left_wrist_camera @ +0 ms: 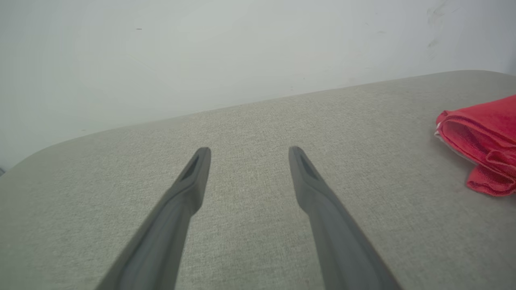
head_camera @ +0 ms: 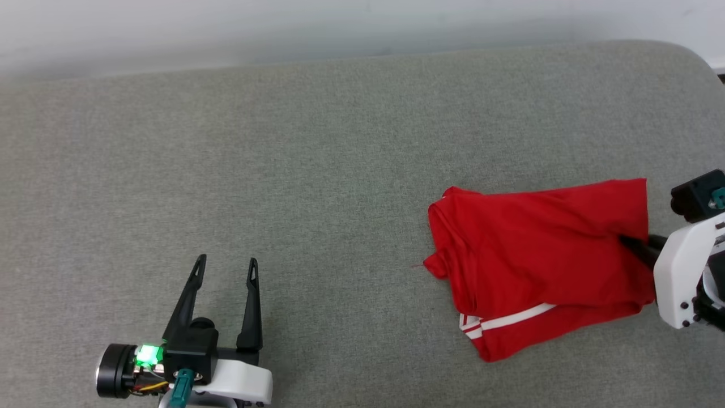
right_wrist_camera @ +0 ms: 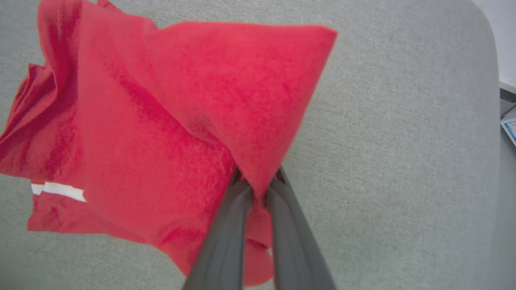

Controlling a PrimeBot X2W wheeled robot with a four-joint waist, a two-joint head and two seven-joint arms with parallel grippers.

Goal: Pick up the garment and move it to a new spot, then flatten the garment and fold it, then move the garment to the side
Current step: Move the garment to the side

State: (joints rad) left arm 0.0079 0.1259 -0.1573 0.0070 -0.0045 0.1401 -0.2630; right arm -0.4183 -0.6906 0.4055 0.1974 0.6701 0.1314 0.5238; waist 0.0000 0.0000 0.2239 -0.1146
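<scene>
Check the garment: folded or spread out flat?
Folded. The garment lies doubled in a compact bundle, stacked layers showing at one end; the right gripper has jaws shut on its edge.

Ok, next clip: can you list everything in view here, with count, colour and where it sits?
red folded fabric garment with white striped trim: one, red and white, lying on the right part of the surface, its right edge pinched.
grey woven fabric-covered surface: one, grey, under everything, with rounded corners.
pale wall: one, off-white, behind the surface.
white-and-blue item: one, past the surface's edge in the right wrist view; too cropped to identify.
left hand: one, dark fingers, open, over the near left of the surface, apart from the garment.
right hand: one, dark fingers, shut on the garment's right edge.
</scene>
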